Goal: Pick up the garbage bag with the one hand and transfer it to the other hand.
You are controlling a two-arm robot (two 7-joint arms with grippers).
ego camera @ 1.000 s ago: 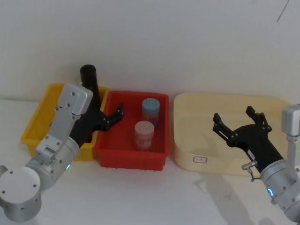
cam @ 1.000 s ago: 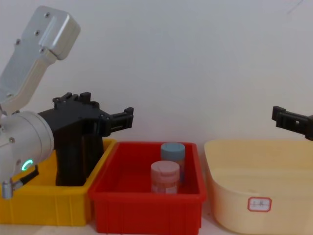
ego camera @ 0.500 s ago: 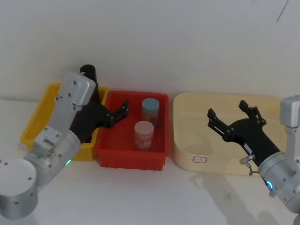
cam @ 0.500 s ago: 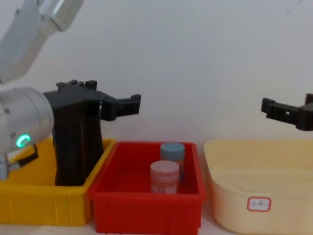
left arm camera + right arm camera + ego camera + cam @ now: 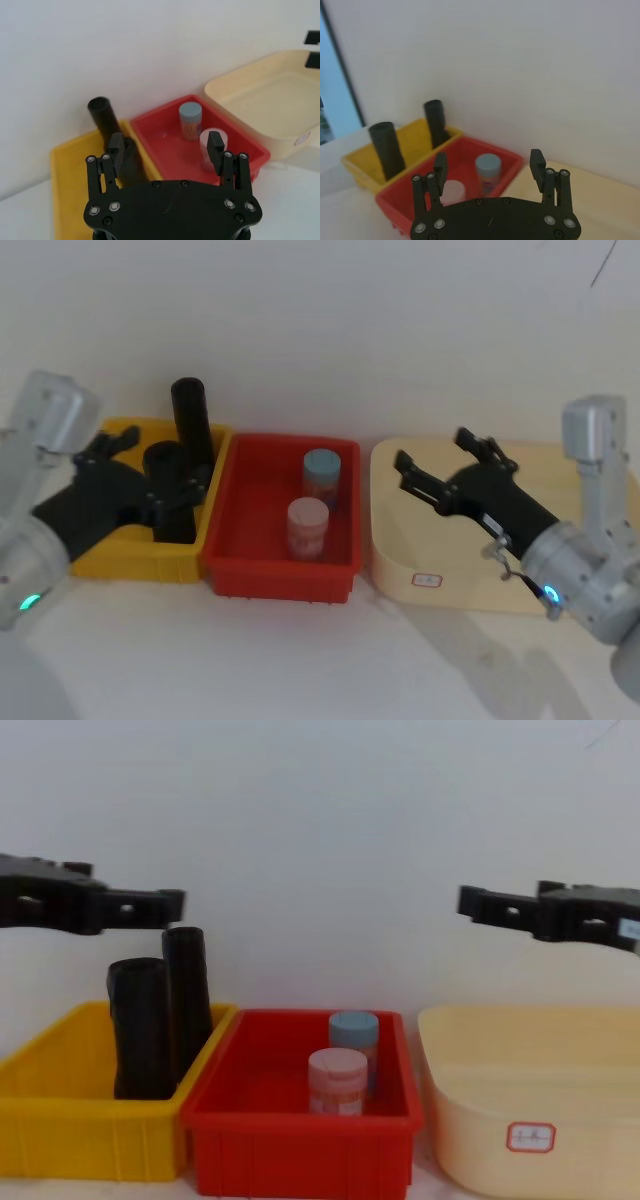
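ok, i have the left gripper (image 5: 166,142) hanging over the yellow bin (image 5: 70,1135) on the left, fingers spread wide and nothing between them. in the chest view it sits higher than the tops of both black rolls and touches neither. the garbage bag (image 5: 140,1025), the thick matte one, stands upright at the right end of that bin, on the near side of the slimmer black tube (image 5: 188,982), the two just beside each other. the tube is the taller one and leans against the bin's far right corner. over on the right, the right gripper (image 5: 434,448) hovers above the far left part of the cream tub (image 5: 600,1145), fingers apart and empty too, pointing left toward the middle. in the chest view both grippers sit at about the same height, well apart. between them is the red bin (image 5: 300,1155), with a blue-lidded jar (image 5: 353,1028) farther back and a pink-lidded jar (image 5: 337,1082) just in front of it.
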